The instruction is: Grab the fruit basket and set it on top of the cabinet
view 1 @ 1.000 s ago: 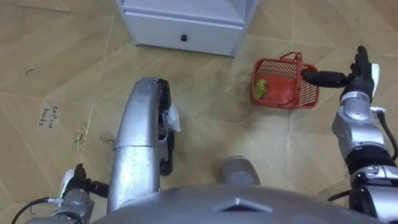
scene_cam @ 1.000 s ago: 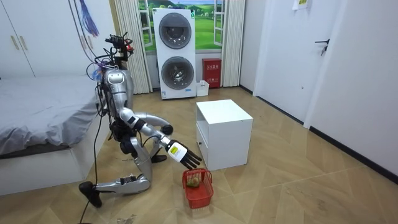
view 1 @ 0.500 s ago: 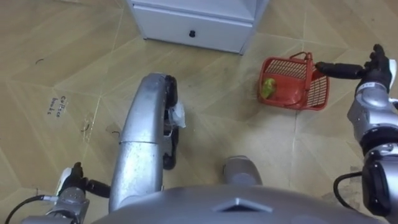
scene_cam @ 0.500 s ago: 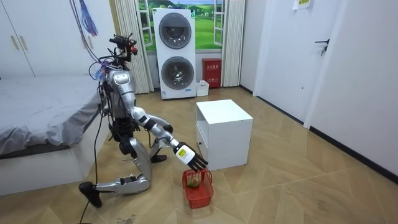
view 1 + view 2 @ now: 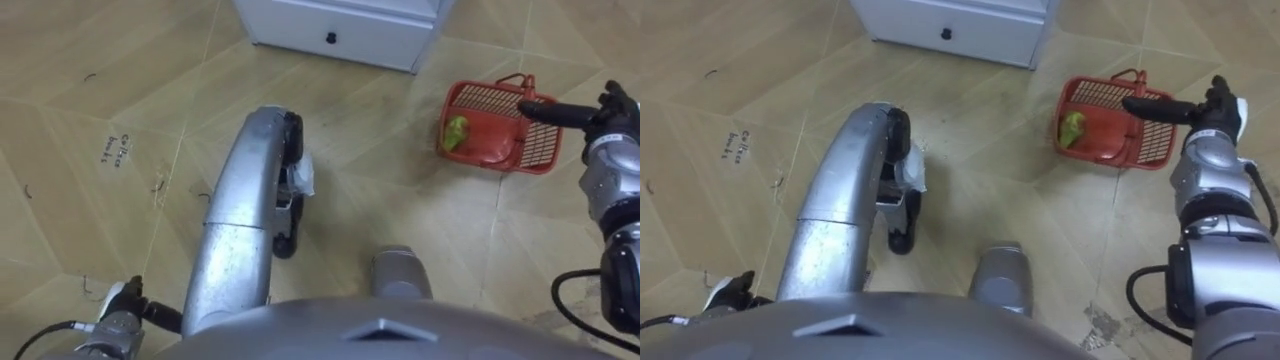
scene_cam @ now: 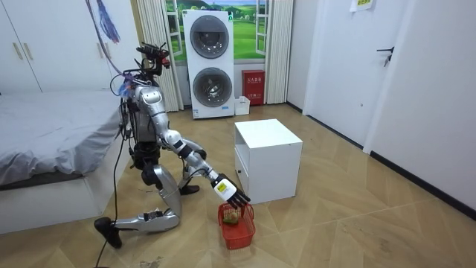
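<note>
At the near left edge of the eye view the left robot hand (image 5: 122, 303) shows low beside the robot's body, and I cannot tell whether it is released or clenched. In the room view the robot kneels on the floor (image 5: 420, 210) with the bed (image 6: 44, 141) on the room view's left. At the far middle of the eye view stands a white cabinet (image 5: 340, 25) with a drawer. Right of it and a little nearer, the red mesh fruit basket (image 5: 540, 152) sits on the floor, mouth upward. Its long axis runs left to right, the right end slightly nearer, with its handle (image 5: 520, 81) raised across the middle, from the far side to the near side. A yellow-green fruit (image 5: 456, 132) lies in its left end. The right robot hand (image 5: 602, 115) is released, its straight fingers (image 5: 545, 112) pointing left over the basket's right end, just beside the handle. Whether they touch it I cannot tell.
</note>
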`<state>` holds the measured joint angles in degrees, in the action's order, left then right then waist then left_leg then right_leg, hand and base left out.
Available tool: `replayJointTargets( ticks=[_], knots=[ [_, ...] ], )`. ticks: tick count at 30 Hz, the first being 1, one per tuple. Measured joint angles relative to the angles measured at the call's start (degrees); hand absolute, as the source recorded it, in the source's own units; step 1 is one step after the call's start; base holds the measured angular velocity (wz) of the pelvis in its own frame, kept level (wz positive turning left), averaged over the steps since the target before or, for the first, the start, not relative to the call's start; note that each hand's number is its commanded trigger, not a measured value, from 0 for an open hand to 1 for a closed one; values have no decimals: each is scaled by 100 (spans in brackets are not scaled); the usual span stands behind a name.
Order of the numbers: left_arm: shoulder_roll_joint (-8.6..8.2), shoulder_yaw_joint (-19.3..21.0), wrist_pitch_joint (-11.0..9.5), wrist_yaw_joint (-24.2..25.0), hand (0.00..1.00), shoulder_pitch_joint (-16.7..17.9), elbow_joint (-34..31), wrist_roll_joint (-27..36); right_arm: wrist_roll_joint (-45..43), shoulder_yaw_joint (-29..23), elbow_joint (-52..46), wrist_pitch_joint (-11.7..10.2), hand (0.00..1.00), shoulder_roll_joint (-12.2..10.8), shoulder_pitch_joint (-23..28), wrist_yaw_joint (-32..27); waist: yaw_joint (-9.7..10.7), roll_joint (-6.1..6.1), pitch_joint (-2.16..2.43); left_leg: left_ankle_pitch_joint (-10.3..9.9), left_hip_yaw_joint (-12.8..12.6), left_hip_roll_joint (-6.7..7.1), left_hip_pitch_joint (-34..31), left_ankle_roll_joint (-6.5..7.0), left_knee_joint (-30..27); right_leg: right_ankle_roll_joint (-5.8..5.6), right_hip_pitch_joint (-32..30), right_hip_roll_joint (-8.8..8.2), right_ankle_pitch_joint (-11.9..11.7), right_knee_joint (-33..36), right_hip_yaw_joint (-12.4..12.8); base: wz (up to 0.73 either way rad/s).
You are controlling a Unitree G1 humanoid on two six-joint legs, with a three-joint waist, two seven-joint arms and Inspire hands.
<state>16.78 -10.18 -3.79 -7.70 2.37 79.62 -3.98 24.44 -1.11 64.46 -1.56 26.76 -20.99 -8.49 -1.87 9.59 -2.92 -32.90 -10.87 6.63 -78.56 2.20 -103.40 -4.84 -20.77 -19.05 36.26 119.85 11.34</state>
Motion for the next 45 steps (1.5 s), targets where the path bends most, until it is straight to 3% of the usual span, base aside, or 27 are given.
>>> replayJointTargets(
  ticks=[8,13,21,26,44,45],
  knots=[
    [-2,-81,83,174,0,-18,-57,4,236,498,413,49,0,105,-167,500,-215,-36,-20,11,-23,-82,-37,15,6,-19,-85,-29,12,28,9,-1],
    [-2,-137,144,316,0,-1,-121,0,229,497,674,97,0,132,-166,699,-331,-88,-25,28,-48,-108,-81,14,7,-21,-191,-16,12,85,76,-4],
    [-2,-307,239,496,0,33,-161,3,384,764,979,231,0,155,-135,916,-486,-324,-19,84,-85,-228,-208,13,0,-28,-429,28,16,220,240,-6],
    [-2,-318,263,519,0,89,-192,20,451,891,971,285,0,149,-138,1056,-521,-349,-22,84,-101,-295,-286,14,-11,-29,-556,56,16,247,300,-2],
    [-8,-362,345,614,0,101,-213,222,502,1119,1284,417,0,165,-137,1362,-658,-464,-3,110,-142,-293,-293,54,-11,-29,-597,34,17,308,349,-1],
    [-8,-362,345,614,0,101,-218,223,567,1119,1279,417,10,165,-138,1362,-663,-464,-3,110,-144,-293,-298,54,-11,-28,-600,32,17,308,349,0]
  ],
)
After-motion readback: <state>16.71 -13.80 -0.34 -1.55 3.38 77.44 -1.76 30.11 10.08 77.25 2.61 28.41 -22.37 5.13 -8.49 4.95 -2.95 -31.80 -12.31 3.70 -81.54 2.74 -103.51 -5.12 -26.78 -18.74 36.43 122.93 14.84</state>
